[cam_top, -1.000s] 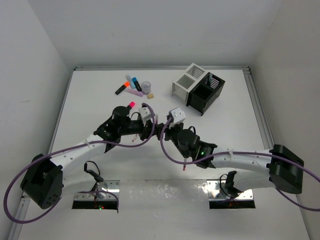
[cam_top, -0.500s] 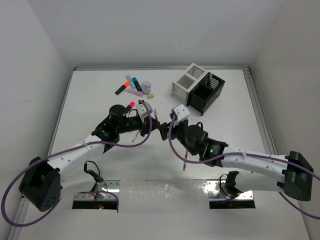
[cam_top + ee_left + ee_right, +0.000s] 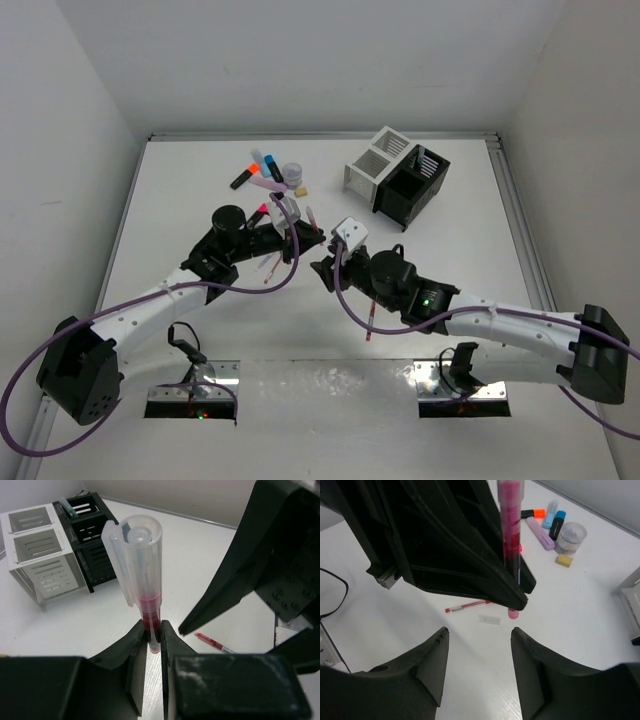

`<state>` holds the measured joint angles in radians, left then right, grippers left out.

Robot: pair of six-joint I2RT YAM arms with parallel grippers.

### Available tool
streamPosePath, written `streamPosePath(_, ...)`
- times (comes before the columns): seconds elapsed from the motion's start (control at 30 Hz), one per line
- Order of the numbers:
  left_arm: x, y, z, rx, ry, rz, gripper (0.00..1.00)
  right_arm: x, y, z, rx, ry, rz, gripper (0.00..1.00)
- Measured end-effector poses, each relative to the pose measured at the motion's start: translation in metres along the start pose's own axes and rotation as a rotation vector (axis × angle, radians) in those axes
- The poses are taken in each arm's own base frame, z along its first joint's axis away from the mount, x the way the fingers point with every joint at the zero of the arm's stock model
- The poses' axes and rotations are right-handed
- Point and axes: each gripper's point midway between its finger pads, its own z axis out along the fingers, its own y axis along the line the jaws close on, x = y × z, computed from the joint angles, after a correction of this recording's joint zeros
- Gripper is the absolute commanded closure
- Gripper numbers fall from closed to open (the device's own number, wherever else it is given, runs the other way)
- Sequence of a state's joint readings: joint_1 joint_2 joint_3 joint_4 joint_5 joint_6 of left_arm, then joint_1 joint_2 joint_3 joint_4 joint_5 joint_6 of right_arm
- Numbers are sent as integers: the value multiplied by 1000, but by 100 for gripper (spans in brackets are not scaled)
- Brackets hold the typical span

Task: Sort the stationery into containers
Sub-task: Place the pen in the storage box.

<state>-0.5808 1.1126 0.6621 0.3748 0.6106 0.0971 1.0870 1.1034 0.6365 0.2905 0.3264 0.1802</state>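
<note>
My left gripper [image 3: 151, 630] is shut on the lower end of a red pen [image 3: 142, 565] with a clear cap, held upright above the table. In the top view that gripper [image 3: 303, 230] is at mid-table. My right gripper [image 3: 479, 632] is open with nothing between its fingers, just below the left one, and in the top view it [image 3: 320, 268] sits to the left gripper's near right. The white container [image 3: 368, 165] and the black container [image 3: 410, 185] stand joined at the far right. Highlighters [image 3: 262, 172], a small clear tub and an eraser [image 3: 300, 190] lie at the far middle.
A second red pen [image 3: 467, 606] and a small clear piece [image 3: 489, 619] lie on the table under the grippers. Another red pen [image 3: 370, 322] lies beside the right arm. A pink highlighter [image 3: 262, 210] lies by the left wrist. Walls close three sides.
The two grippers have drawn apart: the left one moved toward the far side with the red pen, the right one backed off and narrowed its jaws somewhat.
</note>
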Motion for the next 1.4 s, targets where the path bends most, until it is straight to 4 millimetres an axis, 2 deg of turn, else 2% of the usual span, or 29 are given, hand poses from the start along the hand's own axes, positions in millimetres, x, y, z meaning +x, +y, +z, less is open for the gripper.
streamPosePath(0.17, 4, 0, -1, 1, 16, -4, 100, -28, -13, -15, 7, -73, -13, 55)
streamPosePath(0.27, 6, -1, -1, 5, 24, -4, 100, -54, -21, -22, 16, -127, -23, 55)
streamPosePath(0.37, 7, -2, -1, 10, 26, 3, 100, -68, -21, -22, 8, -157, -32, 54)
streamPosePath(0.43, 7, -2, -1, 14, 30, 5, 100, -69, -20, -18, 1, -154, -41, 54)
streamPosePath(0.67, 7, -4, -1, 21, 37, 8, 100, -51, -22, 4, -9, -109, -52, 56)
streamPosePath(0.87, 7, -3, -1, 18, 45, 6, 100, -66, -27, 6, -32, -169, -23, 63)
streamPosePath(1.2, 8, -7, -1, 34, 50, 1, 100, -89, -20, 9, -79, -236, 9, 62)
streamPosePath(1.4, 7, -7, -1, 35, 47, 3, 100, -77, -15, 24, -97, -207, 26, 65)
